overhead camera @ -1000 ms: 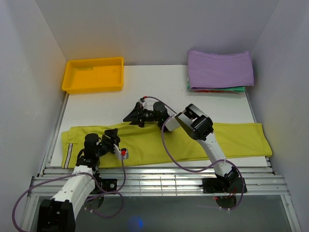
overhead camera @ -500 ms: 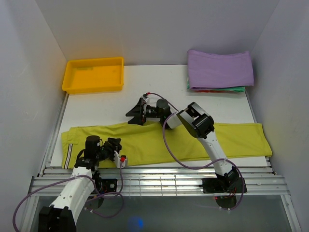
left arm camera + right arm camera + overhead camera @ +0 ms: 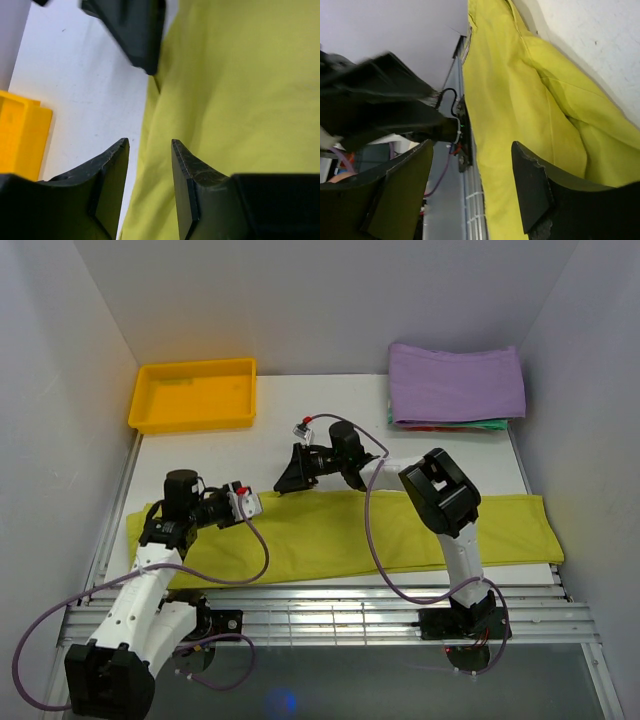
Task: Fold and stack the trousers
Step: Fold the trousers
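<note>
Top view looks down from behind; wrist views — close, perhaps facing — share the trousers (image 3: 240,75).

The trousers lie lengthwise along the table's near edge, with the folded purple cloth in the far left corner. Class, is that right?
No: the purple cloth lies in the far right corner, as the top external view shows. The trousers do lie lengthwise along the near edge of the table.
</note>
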`<state>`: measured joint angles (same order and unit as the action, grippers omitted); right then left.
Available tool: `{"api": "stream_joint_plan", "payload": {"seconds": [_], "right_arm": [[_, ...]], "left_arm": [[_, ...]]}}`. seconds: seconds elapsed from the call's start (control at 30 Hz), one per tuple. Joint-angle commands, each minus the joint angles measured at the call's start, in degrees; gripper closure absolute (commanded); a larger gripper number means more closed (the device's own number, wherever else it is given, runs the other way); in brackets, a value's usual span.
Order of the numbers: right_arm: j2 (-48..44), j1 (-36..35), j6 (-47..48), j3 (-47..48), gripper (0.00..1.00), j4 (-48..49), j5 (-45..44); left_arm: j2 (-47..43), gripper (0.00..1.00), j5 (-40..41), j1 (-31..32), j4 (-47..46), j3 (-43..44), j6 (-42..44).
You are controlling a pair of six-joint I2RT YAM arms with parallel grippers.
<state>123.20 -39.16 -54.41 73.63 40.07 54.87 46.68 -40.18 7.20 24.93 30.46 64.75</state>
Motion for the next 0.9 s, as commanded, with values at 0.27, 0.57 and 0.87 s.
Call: {"api": "stream_joint_plan", "payload": {"seconds": [0.27,0.57,0.87], "right_arm": [[-2.78,-0.13,13.72,-1.47,0.26,-6.51,-2.93],[-7.8,0.66,27.56,3.61,0.22,-18.42,-11.0],[-0.41,-1.62,43.42,7.5,0.27,-35.59,-15.06]], "left_arm": [[18.88,0.51,3.02,-0.61,5.22,22.53,-41.19],[27.93,0.51,2.04,-0.96,2.49,26.49,-49.72],[36.64,0.5,10.46,-1.05,8.99,33.61,-54.55]]}}
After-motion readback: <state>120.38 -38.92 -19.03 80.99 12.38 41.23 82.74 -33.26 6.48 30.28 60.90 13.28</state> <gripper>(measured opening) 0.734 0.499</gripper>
